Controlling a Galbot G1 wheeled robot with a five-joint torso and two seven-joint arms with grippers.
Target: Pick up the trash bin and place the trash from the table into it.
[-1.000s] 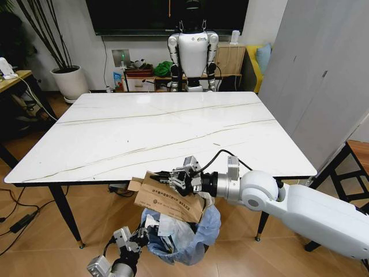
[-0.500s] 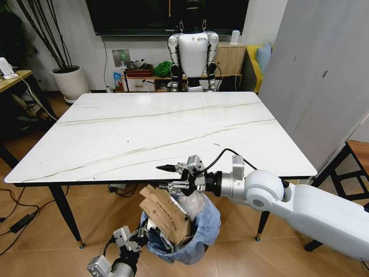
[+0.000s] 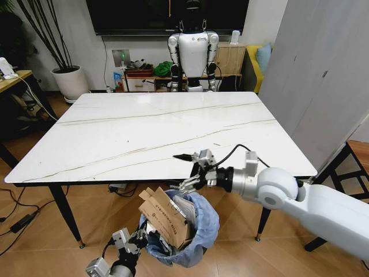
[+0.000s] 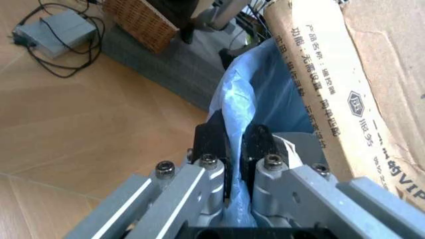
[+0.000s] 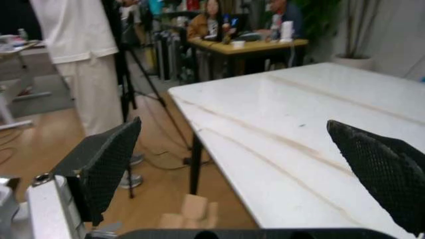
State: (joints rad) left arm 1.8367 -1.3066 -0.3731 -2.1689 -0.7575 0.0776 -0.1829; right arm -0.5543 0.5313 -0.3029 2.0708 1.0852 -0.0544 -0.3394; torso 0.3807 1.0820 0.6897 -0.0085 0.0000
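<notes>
The trash bin, lined with a light-blue bag, hangs just below the table's front edge. My left gripper is shut on its rim; in the left wrist view the fingers pinch the blue bag. Torn brown cardboard stands tilted in the bin, its printed side close to the left wrist. My right gripper hangs open and holds nothing, just above the bin at the table's front edge. Its black pads are spread wide, only one over the white top.
A white humanoid robot stands behind the table. A potted plant and a wooden desk are at the left, and a grey partition and a black frame at the right. Cables lie on the floor.
My right gripper opened and let go of the cardboard, which dropped into the bin. The gripper then rose and drew back to the right. My left gripper kept its hold.
</notes>
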